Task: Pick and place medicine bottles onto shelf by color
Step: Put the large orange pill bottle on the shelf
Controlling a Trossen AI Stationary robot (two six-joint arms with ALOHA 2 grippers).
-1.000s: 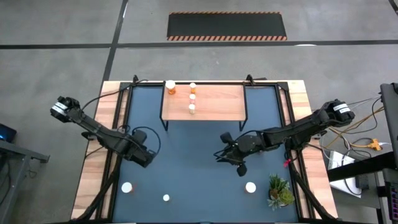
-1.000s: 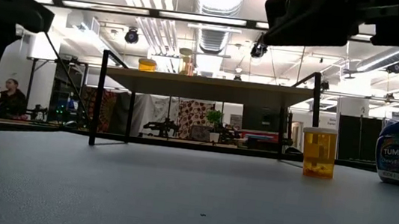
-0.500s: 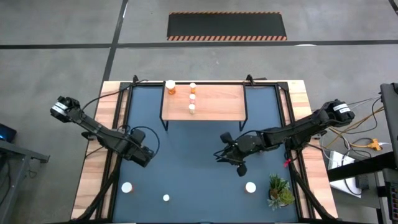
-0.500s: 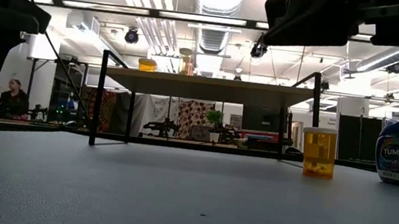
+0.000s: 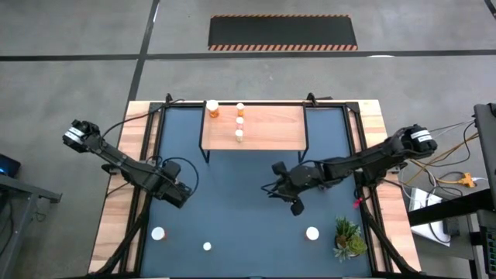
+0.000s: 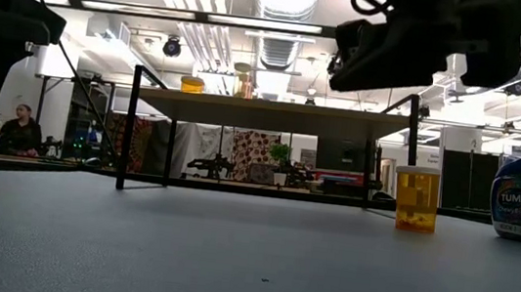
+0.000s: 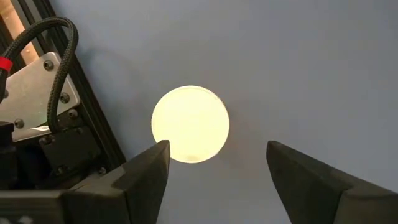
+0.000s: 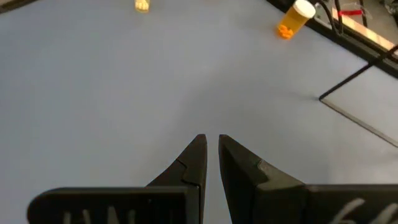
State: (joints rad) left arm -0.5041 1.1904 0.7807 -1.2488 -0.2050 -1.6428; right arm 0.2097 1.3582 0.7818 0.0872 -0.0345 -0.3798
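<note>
Compared with the earlier frame, the left gripper [image 7: 214, 171] has spread its fingers and the right arm has shifted a little toward the shelf [image 5: 271, 128]. The left gripper hangs left of the shelf and nearer the front, jaws apart, above a white-capped bottle [image 7: 190, 124] that stands on the mat [image 5: 232, 209]. The cap sits closer to one finger, so closing now could push the bottle over instead of gripping it. A black frame rail [image 7: 93, 112] runs just beside the bottle; the other side is open mat. Four bottles stand on the shelf's left part; its right part is free. The right gripper [image 8: 211, 152], fingers nearly together and empty, hovers in front of the shelf.
</note>
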